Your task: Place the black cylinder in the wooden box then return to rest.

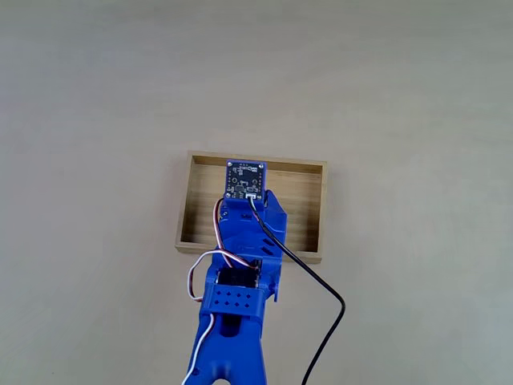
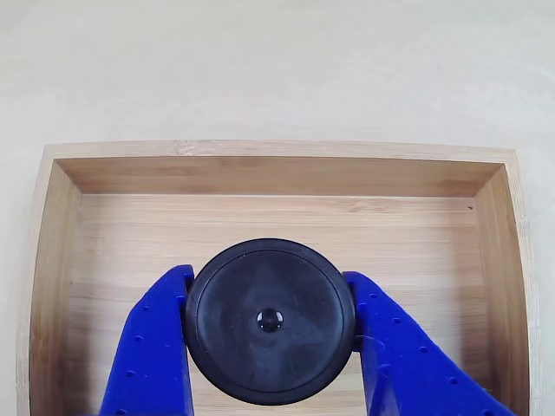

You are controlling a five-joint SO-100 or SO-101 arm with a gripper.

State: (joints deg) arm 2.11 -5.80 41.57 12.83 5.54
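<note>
The blue plastic claw (image 2: 270,347) pinches the smooth round black cylinder (image 2: 270,321) above the grain-striped wooden box (image 2: 277,176).

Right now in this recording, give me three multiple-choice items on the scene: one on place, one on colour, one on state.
1. Where is the black cylinder?
A. over the wooden box floor
B. on the table outside it
C. on the box rim

2. What colour are the gripper fingers?
A. orange
B. blue
C. white

3. How does the gripper stand?
A. open and empty
B. shut on nothing
C. shut on the cylinder

Key: 1 A, bamboo floor surrounds the cylinder in the other view; 2 B, both fingers are blue; 3 C, a finger presses each side of it.
</note>
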